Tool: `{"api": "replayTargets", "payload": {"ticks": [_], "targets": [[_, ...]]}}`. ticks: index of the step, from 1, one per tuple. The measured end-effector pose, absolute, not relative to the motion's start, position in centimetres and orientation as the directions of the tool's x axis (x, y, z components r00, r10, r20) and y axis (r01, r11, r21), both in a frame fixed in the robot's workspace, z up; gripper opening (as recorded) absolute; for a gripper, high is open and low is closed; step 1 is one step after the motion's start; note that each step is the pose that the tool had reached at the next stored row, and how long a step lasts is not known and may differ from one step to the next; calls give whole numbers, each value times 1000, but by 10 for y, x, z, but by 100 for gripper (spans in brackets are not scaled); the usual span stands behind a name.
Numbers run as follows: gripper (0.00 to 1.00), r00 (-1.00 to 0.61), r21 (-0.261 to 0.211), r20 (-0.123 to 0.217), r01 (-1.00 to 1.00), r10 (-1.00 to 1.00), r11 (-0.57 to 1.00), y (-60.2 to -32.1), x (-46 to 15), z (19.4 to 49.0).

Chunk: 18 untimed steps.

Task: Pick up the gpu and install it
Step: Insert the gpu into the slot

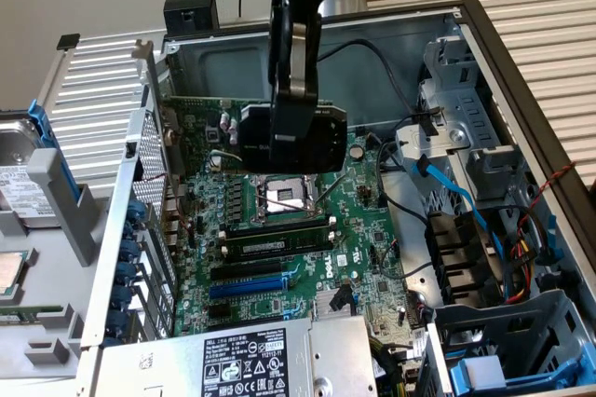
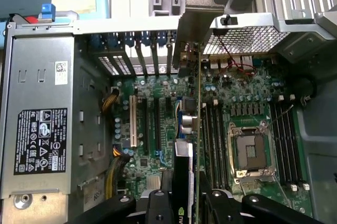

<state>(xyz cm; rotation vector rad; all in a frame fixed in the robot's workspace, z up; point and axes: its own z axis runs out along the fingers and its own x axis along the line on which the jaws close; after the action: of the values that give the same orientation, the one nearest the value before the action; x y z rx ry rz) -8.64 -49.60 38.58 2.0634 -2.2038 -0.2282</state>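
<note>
Over the open grey metal computer case (image 1: 447, 15), in the exterior view, the black two-finger gripper (image 1: 291, 113) hangs from above. It is pinched on the gpu (image 1: 321, 141), a small expansion card with a black plastic fan shroud. The card is held in the air above the far part of the large green motherboard (image 1: 363, 257), roughly over the square silver processor socket (image 1: 284, 197) and clear of every slot. Nearer than the socket, a thin green memory stick (image 1: 279, 245) sits in its slot. Nearer again lies a long blue expansion slot (image 1: 247, 285). A silver power supply with a black label (image 1: 242, 360) occupies the near edge of the case. A blue flat cable (image 1: 456, 197) runs through the drive bays on the exterior view's right. A silver hard drive (image 1: 14, 178) rests outside the case on the exterior view's left.

Wrist view: the black fingers (image 2: 158, 205) close on the gpu (image 2: 183, 166) from both sides, and the card is seen edge-on between them. Its long silver metal bracket (image 2: 197, 19) points toward the row of rear slot covers (image 2: 142, 56). Beneath the card lies the motherboard (image 2: 247, 92). To one side of the card are the processor socket (image 2: 251, 153) and the black memory slots. To the other side are a white expansion slot (image 2: 132, 121) and the power supply (image 2: 39, 124).
</note>
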Motion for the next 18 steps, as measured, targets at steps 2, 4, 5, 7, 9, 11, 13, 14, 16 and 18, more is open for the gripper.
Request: {"api": "replayTargets", "payload": {"ticks": [2, 4, 5, 7, 9, 11, 13, 14, 16, 18], "targets": [[29, -67, 187, -19, -980, -998, 63, -496, -86, 383], [29, -66, 187, -19, -980, -998, 62, -496, -86, 379], [29, -66, 187, -19, -980, -998, 61, -496, -86, 377], [29, -65, 187, -19, -981, -998, 60, -495, -87, 373], [29, -63, 187, -19, -981, -998, 58, -494, -87, 370], [29, -58, 187, -19, -981, -998, 54, -492, -88, 366], [29, -49, 187, -20, -981, -999, 44, -491, -90, 364], [29, -43, 187, -19, -982, -999, 39, -491, -91, 363], [29, -29, 187, -19, -982, -999, 25, -490, -92, 361], [29, -20, 187, -19, -982, -1000, 16, -489, -93, 359]]}}
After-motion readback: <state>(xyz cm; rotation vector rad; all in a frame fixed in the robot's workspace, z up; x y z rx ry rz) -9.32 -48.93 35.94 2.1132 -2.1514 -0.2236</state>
